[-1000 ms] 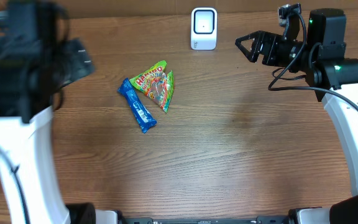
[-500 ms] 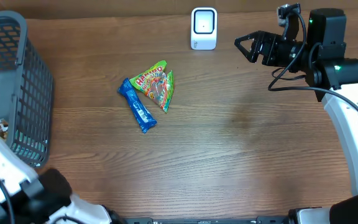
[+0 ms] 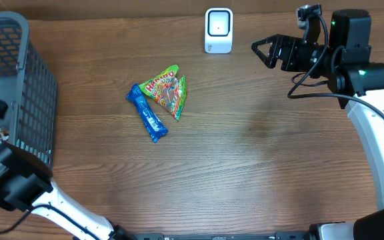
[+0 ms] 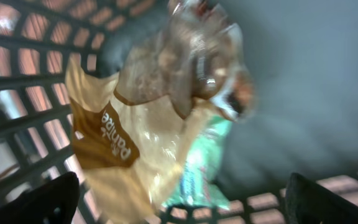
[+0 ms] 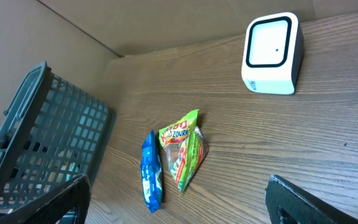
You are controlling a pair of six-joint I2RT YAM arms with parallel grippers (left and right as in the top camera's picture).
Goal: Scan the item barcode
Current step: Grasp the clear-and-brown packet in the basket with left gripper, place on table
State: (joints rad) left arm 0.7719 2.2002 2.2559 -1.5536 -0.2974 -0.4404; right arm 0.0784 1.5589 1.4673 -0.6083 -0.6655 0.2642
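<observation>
Left wrist view is showing my left gripper (image 4: 185,202) spread wide over snack packets (image 4: 135,137) in the basket (image 3: 32,80) at the table's (image 3: 259,173) left edge. Beyond, a blue bar (image 3: 147,121) and green gummy bag (image 3: 169,92) are lying side by side; my right gripper (image 3: 263,53) is gaping empty near the far-edge scanner (image 3: 219,30).

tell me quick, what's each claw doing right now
Left claw: open, empty, over the snack bags in the basket.
Right claw: open, empty, above the table.
</observation>
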